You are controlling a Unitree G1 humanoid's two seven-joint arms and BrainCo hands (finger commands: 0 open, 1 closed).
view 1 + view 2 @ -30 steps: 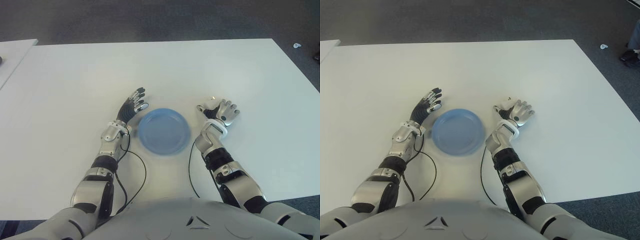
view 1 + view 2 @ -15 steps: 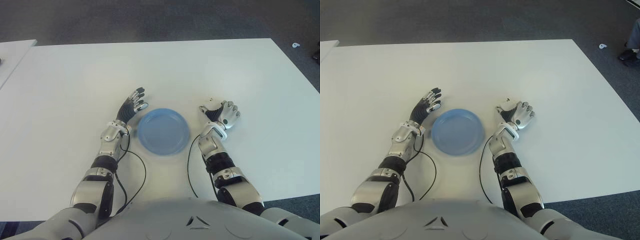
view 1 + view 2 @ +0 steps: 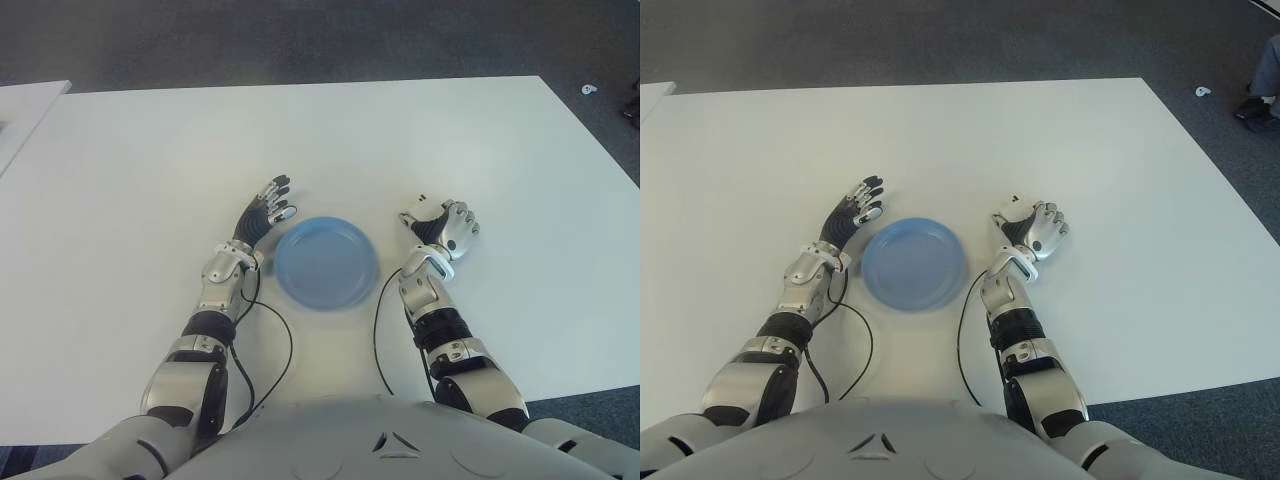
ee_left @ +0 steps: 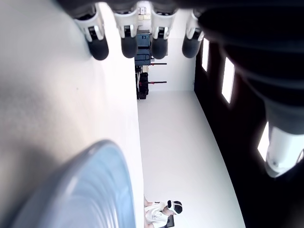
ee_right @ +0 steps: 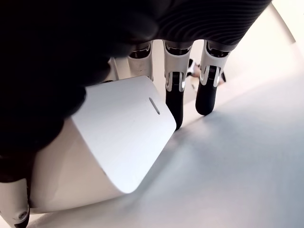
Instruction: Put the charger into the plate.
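Since a second ago the right hand has stayed just right of the blue plate, fingers closed around the mostly hidden white charger; left hand fingers spread at centre-left.

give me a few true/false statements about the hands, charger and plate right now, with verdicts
1. The charger is held in the right hand. True.
2. The charger already lies in the plate. False: the plate holds nothing; the charger is in the right hand, to the plate's right.
3. The left hand has its fingers spread and holds nothing. True.
4. The left hand shows to the right of the plate. False: it shows at the plate's left rim.
5. The plate is red. False: it is blue.
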